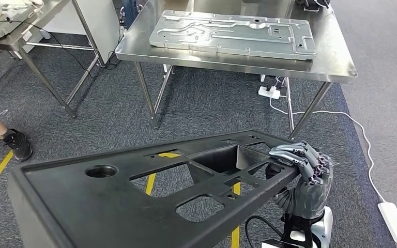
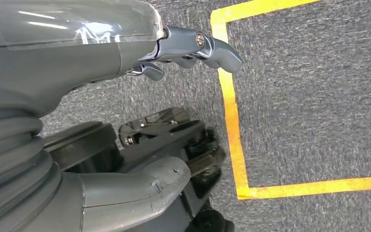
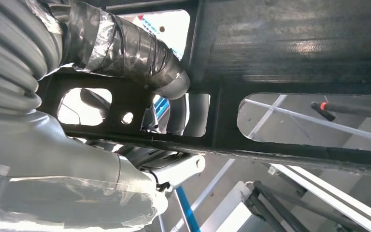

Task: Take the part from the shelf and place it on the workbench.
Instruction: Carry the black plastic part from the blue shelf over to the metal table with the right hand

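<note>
Right hand (image 1: pixel 302 164) curls over the near edge of the part (image 1: pixel 150 196), a flat black matte panel with cutouts and a round hole, its left end cut off by the frame. Left hand (image 2: pixel 125 58) hangs over grey carpet, fingers bent, holding nothing visible. Beyond the right hand, a steel surface (image 1: pixel 336 57) carries a ribbed metal plate (image 1: pixel 232 33).

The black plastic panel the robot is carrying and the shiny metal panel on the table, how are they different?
The black plastic panel is dark and matte; the silver metal panel is shiny. The black one is held by the right hand; the silver one lies flat on the steel table. Both are long, flat and have cutouts.
</note>
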